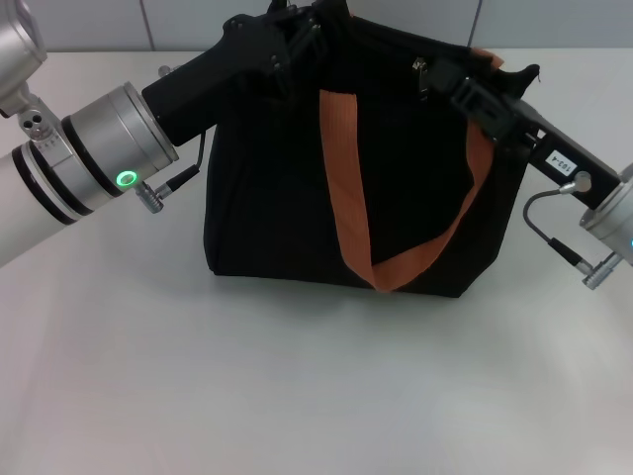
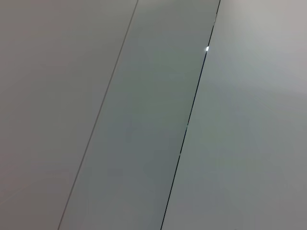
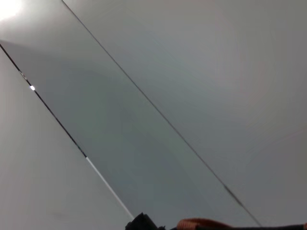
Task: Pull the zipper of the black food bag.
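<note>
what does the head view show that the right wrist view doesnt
Only the head view shows the whole black bag standing on the white table, the silver zipper on its top edge, the left gripper at the bag's top left corner and the right gripper at its top right, just beside the zipper. The right wrist view shows pale wall panels with dark seams. Both share the orange strap: a full loop across the bag's front in the head view, only a sliver at the edge in the wrist view.
</note>
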